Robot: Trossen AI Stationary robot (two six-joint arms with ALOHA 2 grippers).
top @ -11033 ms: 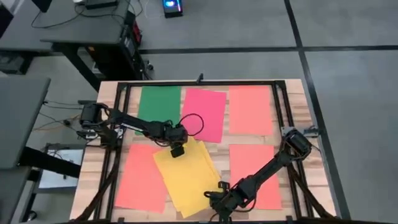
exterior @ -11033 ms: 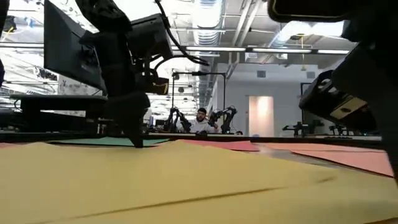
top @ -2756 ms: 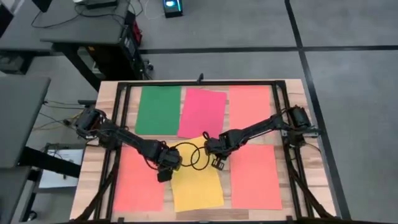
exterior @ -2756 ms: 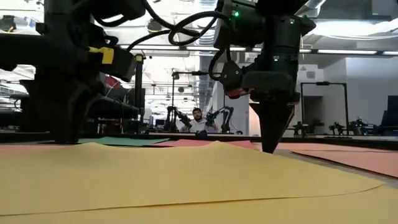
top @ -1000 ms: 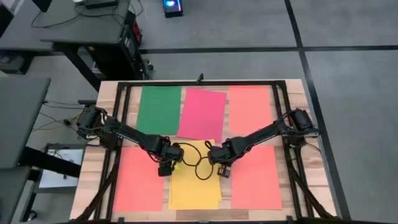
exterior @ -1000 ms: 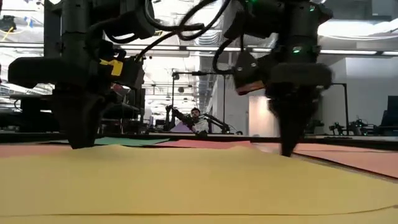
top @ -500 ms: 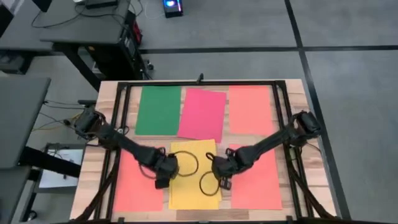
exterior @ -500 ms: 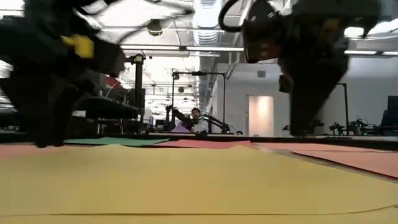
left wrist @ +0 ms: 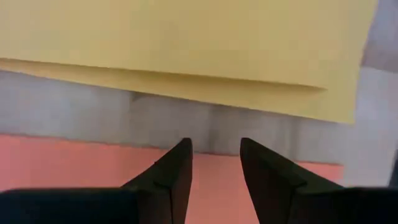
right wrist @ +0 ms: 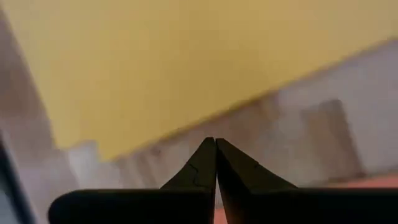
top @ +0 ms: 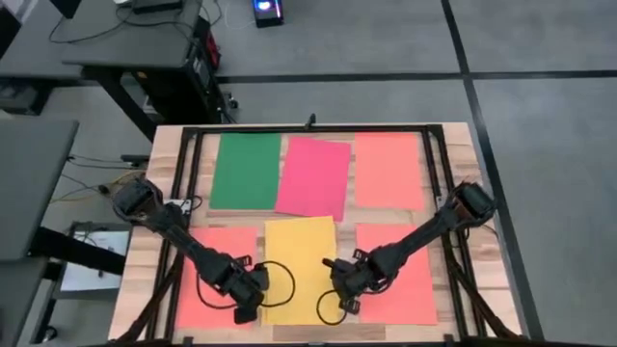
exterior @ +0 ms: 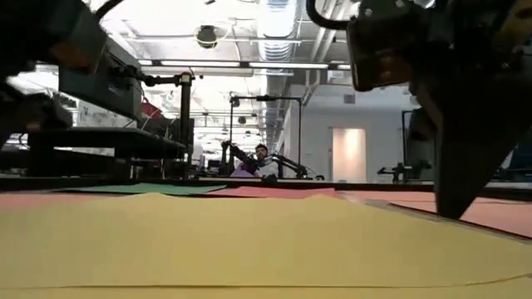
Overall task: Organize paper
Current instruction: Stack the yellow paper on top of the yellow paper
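Seven sheets of paper lie flat on the table [top: 461, 154] in two rows, apparently as a tidy grid. The far row runs green sheet [top: 246, 171], pink sheet [top: 314, 177], orange sheet [top: 388, 170]. The near row has two stacked yellow sheets [top: 300, 268] in the middle, squared up between two more orange sheets [top: 214, 275] and [top: 405, 272], so the layout looks close to finished.

The left end effector [top: 247, 301] sits low at the yellow sheets' near-left corner, its fingers a narrow gap apart and empty over the table and the orange sheet's edge. The right end effector [top: 345, 291] sits at the near-right edge, fingers pressed together on nothing, just off the yellow edge. Both seem placed to nudge the sheets straight rather than lift them.
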